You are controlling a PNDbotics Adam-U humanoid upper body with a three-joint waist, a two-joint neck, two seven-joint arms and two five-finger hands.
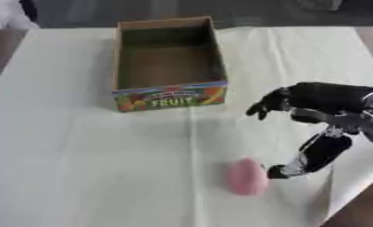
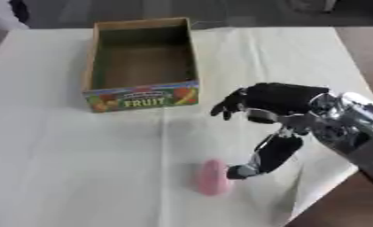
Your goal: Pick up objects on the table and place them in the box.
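Because the pink oval object (image 1: 246, 177) lies on the white tablecloth (image 1: 80, 155), well apart from the empty cardboard fruit box (image 1: 170, 96), the right hand (image 2: 276, 106) should first come lower over it. The hand hangs released, holding nothing, its thumb (image 2: 268, 155) just beside the object. I judge that the fingers should close around its middle, so it does not roll.

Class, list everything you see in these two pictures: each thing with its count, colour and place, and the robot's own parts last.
Box: one, brown cardboard with a colourful FRUIT label on its front, open top, nothing seen inside, far middle of the table.
Pink object: one, pink, oval, lying near the table's front, right of middle.
Table: one, covered in pale cream cloth.
Right hand: one, black with silver joints, open above the table, thumb tip beside the pink object.
Left hand: not in view.
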